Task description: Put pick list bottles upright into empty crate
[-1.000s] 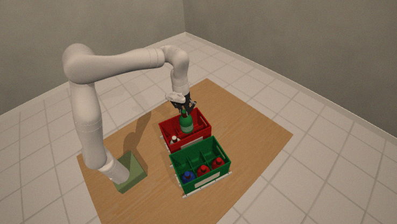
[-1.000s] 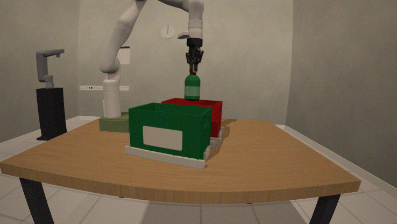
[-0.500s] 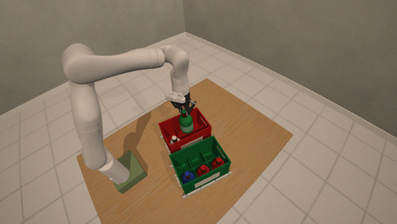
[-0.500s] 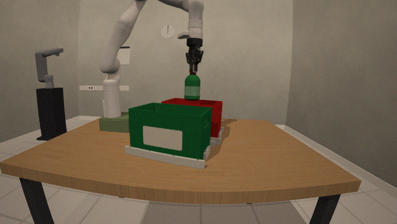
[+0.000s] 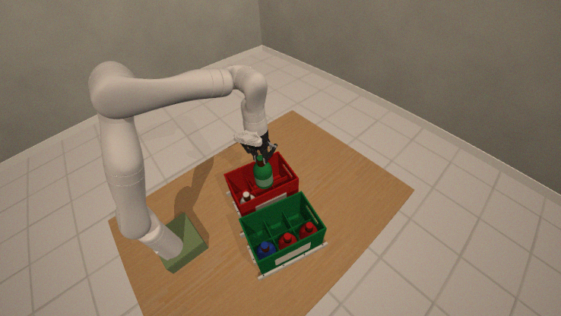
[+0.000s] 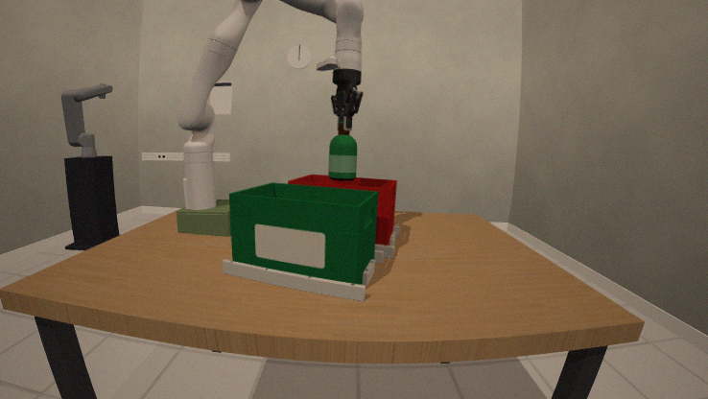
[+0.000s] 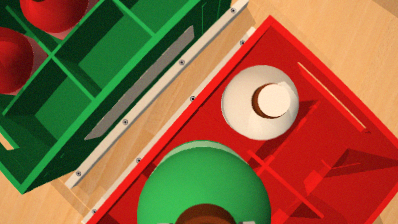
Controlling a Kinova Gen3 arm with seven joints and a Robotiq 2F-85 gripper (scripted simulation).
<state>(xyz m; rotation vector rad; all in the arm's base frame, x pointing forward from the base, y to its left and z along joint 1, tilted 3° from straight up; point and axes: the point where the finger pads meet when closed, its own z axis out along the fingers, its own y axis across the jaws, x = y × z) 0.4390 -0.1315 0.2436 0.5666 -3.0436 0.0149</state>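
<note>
Rn fingers of gripper (image 5: 264,159) (image 6: 345,124) pinch green bottle (image 5: 263,175) (image 6: 342,157) (image 7: 204,182) by neck, bottle above red crate (image 5: 290,188) (image 6: 387,213) (image 7: 382,122). Risks: 1 neck-only grip may let it swing; low base w/ sideways move could clip rim, tip crate; pick list unreadable here, so wrong color poss.

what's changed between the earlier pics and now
Nothing visibly changed: the gripper still holds the green bottle by its neck, upright over the red crate. Nothing was newly grasped or let go. Both crates and the bottles standing in them stayed put.
</note>
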